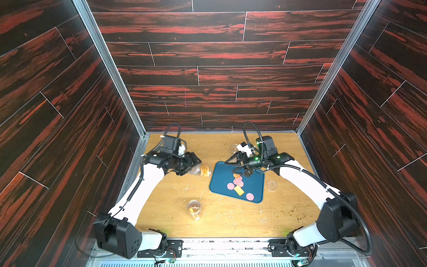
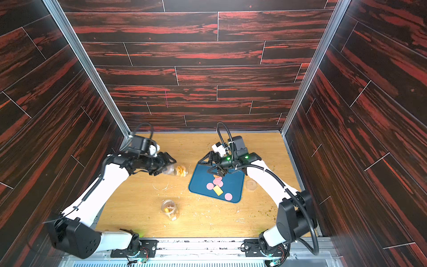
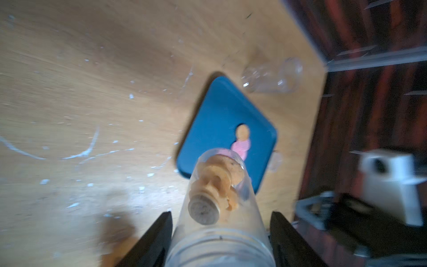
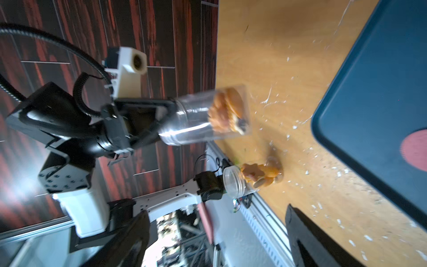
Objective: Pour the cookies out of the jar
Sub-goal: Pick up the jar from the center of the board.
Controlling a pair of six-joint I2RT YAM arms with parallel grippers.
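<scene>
nearest the arm bases, a standing jar [image 1: 194,209] with a few biscuits in it sits on the table [image 1: 231,219], with neither gripper near it. beyond it the blue tray [image 1: 254,186] carries a small spill of pink, yellow and tan cookies [image 1: 238,182]. just short of the tray's edge, the left gripper [image 1: 192,168] is clenched on the jar [image 1: 200,171], which is held on its side above the table. its threaded neck sits between the fingers [image 3: 159,235], and more cookies bunch at the other end, toward the tray. the right gripper [image 1: 240,173] hangs over the tray's far side, jaws spread and nothing in them. farthest off is an empty jar [image 1: 233,148], partly behind the right arm.

the jar looks like light, smooth, clear plastic, so it is likely slippery and a bit springy. the ridged neck seems the surest hold. the cookies look dry and brittle, apt to chip or jam at the mouth, so a slow tilt would suit.
</scene>
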